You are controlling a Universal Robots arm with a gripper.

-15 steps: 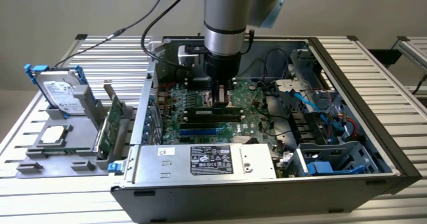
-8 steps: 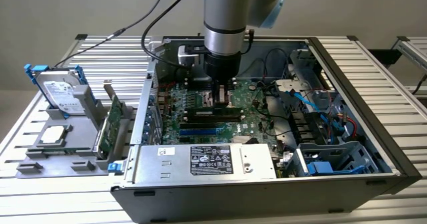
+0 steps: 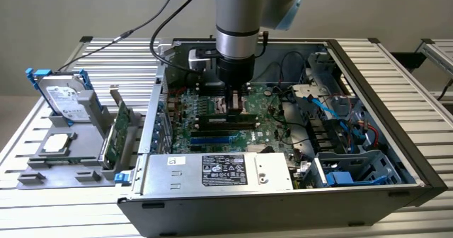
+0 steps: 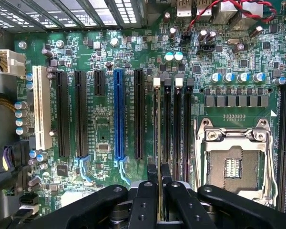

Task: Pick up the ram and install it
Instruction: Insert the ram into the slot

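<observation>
In the wrist view the ram (image 4: 158, 143) appears edge-on as a thin green-gold strip. It runs from between my fingers (image 4: 145, 202) out over the leftmost of the black memory slots (image 4: 177, 129), lined up with it. Whether it is seated in the slot I cannot tell. My gripper (image 4: 158, 205) is shut on the ram. In the exterior view the gripper (image 3: 234, 101) points straight down inside the open computer case (image 3: 396, 142), low over the green motherboard (image 3: 266, 134).
Beside the memory slots lie the CPU socket (image 4: 231, 164), black expansion slots and one blue slot (image 4: 118, 114). A power supply (image 3: 219, 170) fills the case front. On the exterior view's left, a grey tray (image 3: 42, 169) holds a hard drive (image 3: 63, 97) and a green expansion card (image 3: 120, 129).
</observation>
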